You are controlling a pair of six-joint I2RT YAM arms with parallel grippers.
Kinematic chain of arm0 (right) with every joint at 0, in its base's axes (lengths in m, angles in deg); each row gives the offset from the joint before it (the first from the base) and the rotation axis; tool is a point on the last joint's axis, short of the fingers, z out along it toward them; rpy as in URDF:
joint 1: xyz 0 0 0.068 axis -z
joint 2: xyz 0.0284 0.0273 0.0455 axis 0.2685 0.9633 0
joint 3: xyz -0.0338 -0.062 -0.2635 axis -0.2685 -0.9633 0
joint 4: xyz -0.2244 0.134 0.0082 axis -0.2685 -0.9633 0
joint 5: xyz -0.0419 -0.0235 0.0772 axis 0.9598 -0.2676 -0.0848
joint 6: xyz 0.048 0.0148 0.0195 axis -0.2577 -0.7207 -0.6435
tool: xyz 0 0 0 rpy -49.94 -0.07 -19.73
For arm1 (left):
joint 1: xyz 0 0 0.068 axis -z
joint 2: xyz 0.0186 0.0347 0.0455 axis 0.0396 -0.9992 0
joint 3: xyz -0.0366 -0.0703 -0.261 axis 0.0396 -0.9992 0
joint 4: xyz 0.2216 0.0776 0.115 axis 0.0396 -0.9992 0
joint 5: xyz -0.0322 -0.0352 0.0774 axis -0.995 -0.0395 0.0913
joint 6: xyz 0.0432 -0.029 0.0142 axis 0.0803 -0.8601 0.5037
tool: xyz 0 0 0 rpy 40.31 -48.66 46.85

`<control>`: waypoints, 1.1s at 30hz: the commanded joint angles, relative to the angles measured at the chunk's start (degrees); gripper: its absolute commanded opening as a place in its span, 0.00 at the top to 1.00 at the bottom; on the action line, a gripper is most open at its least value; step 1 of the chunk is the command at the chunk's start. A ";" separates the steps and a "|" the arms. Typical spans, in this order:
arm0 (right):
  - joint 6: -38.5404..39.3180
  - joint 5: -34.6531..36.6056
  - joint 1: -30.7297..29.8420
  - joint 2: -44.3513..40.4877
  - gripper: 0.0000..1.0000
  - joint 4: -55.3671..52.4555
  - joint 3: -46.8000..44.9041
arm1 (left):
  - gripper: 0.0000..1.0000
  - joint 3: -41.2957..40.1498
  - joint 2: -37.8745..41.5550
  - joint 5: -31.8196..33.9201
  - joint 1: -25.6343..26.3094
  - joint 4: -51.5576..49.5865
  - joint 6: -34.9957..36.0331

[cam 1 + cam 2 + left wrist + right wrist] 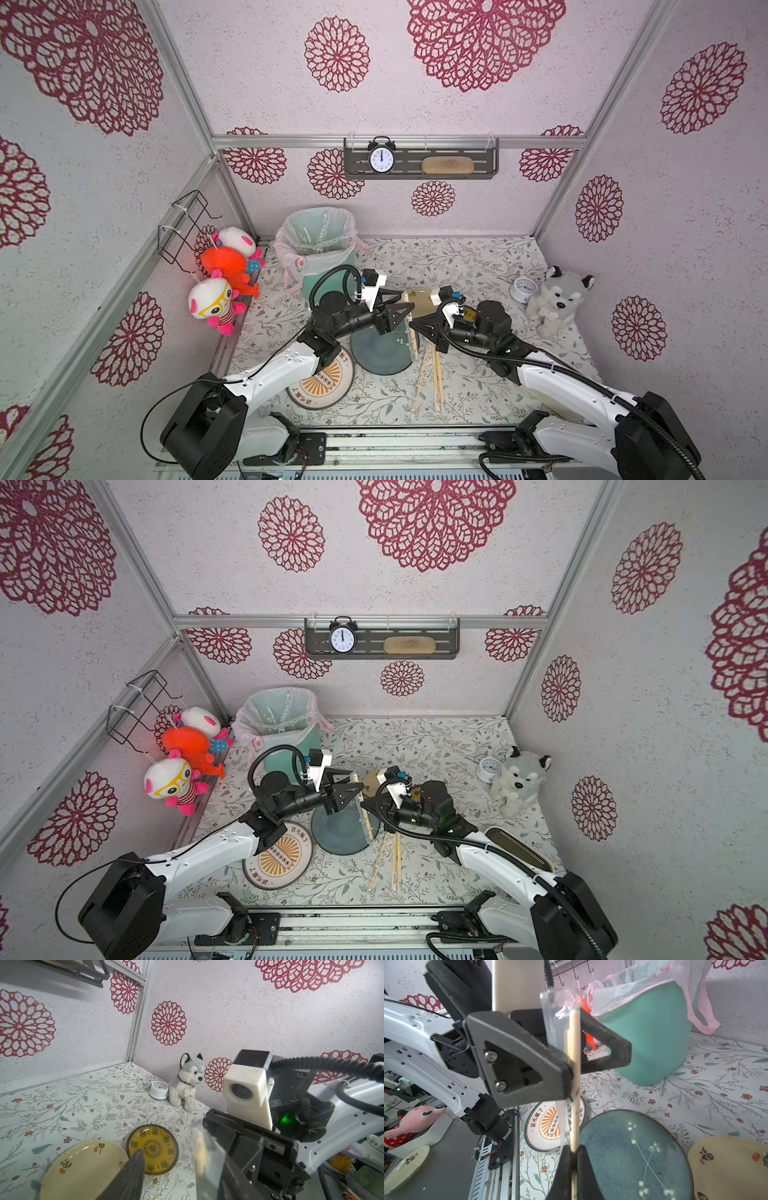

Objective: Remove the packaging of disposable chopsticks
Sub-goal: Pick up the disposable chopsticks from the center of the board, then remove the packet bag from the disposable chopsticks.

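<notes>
Where the right tool (574, 1150) shows low in the middle of the right wrist view, its jaws are pinched tight on the middle of the disposable chopsticks (574, 1047). These stand upright in their packaging (552, 1022), with the blue plate (633, 1157) behind at lower right. The left tool (406, 300) reaches in from the left of that frame, jaws partly apart on either side of the sleeve's upper half, its nearer finger (529, 1068) against the sticks. More wrapped pairs (430, 380) lie on the worktop (478, 266), lower middle in both top views.
</notes>
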 commanded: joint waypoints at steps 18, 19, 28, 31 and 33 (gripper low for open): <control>-2.24 -1.79 0.29 3.97 0.68 7.19 -0.76 | 1.00 3.08 1.13 -1.64 0.29 2.14 -3.48; -2.96 -1.94 0.28 4.76 0.65 8.30 -1.50 | 1.00 3.46 1.68 -1.27 0.25 1.04 -3.08; -3.34 -4.72 -1.99 10.52 0.75 12.19 -5.87 | 1.00 5.08 7.16 3.91 0.33 -8.50 3.02; -3.29 -3.67 -2.09 10.62 0.89 14.08 -7.00 | 1.00 5.38 8.11 3.86 0.34 -10.39 3.80; -3.18 -3.48 -2.18 10.89 0.96 14.88 -7.09 | 1.00 5.37 8.03 3.23 0.37 -10.09 3.12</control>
